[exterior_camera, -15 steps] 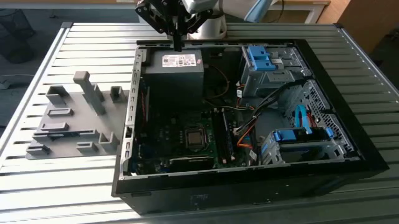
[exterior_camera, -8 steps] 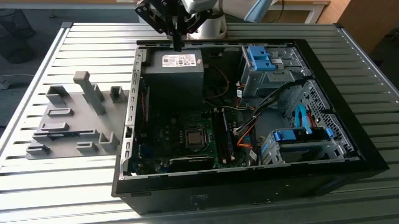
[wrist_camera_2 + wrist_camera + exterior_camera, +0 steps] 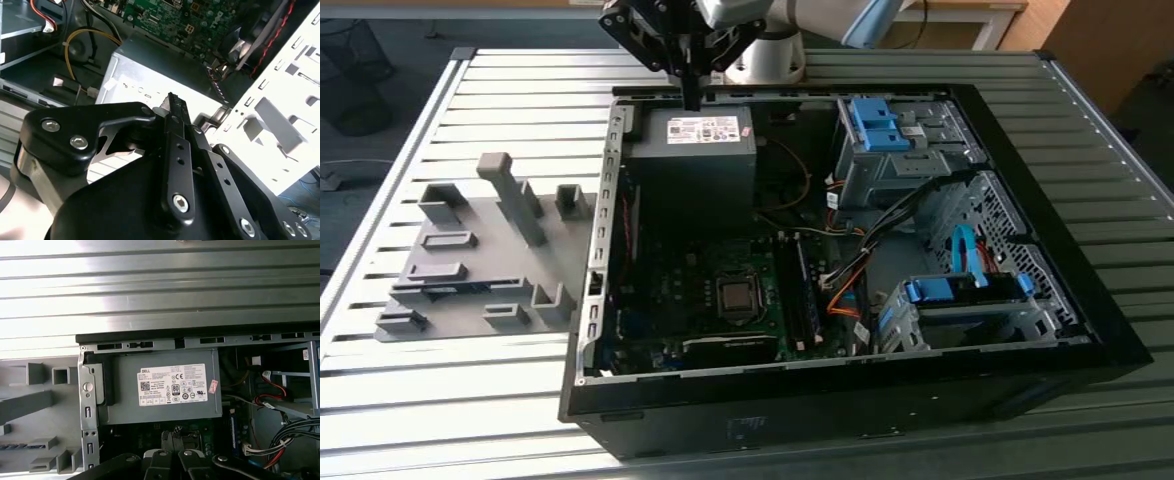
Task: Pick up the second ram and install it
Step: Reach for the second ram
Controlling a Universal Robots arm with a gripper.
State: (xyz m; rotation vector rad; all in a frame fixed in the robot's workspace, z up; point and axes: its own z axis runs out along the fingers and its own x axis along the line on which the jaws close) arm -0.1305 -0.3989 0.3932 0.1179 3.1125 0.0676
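On slatted table [image 3: 480, 400], inside open case [image 3: 854, 405]: ram [image 3: 803, 300] on edge, long axis far-to-near.

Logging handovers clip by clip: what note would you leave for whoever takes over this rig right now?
Gripper: shut, holding nothing that I can see, hovering above the power supply.
Ram: one memory stick seems seated in the motherboard slots; whether it is the second, I cannot tell.
The grey holder blocks lie at the exterior view's left.
Done or left: the install is not confirmed from here.
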